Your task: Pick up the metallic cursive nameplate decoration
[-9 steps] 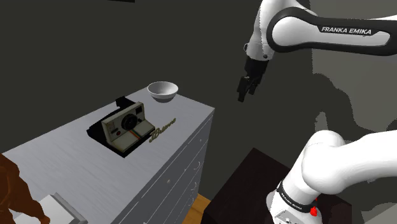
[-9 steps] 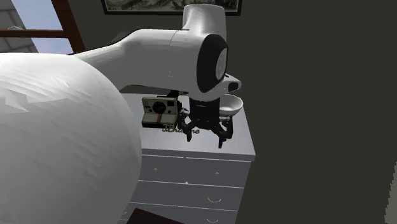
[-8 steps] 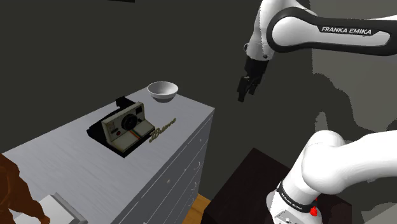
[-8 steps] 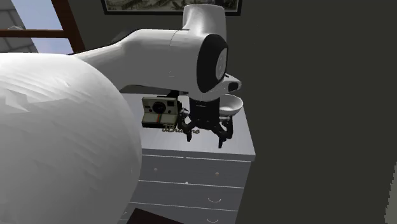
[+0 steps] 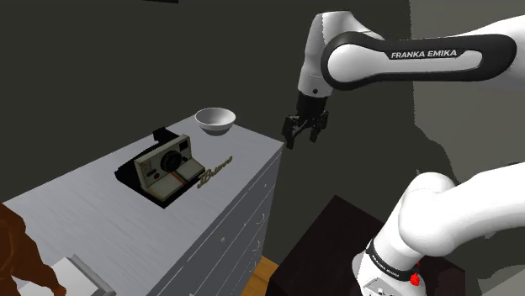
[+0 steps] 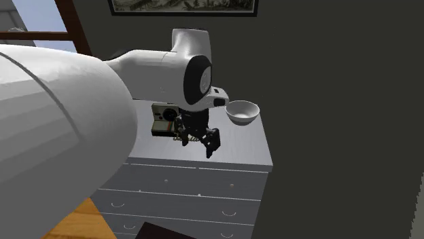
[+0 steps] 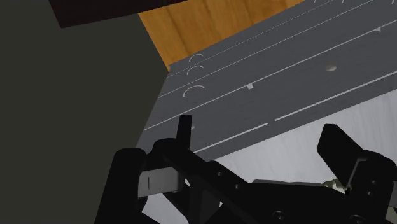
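Dark grey walls all round; a grey dresser [image 5: 76,193] is the work surface.

- Gripper [image 5: 300,140]: hangs in the air off the dresser's front corner, at the shoulder view's right of the top and somewhat above its level. Both black fingers [image 7: 340,146] stand well apart, nothing between them. Wrist view looks down past them at the dresser's front edge and the drawers [image 6: 197,180] below.
- Bowl [image 5: 215,120]: white, upright, on the dresser's far corner, apart from the gripper.
- Nameplate [image 5: 214,171]: dull gold cursive lettering, lying flat on the dresser top, just beside the front of the instant camera [image 5: 161,168], between the camera and the dresser's front edge. Apart from the gripper, untouched.
- Camera sits on a dark base, lens toward the nameplate.
- Brown object [image 5: 17,248] at the dresser's near end, cut off by the shoulder view's left edge; cannot tell what it is.
- Below: wood floor [image 7: 210,22]; dark stand [image 5: 332,244] under the arm's base.
- Second exterior view: window [image 6: 41,20] at upper left, picture frame [image 6: 183,5] on the wall above the dresser.
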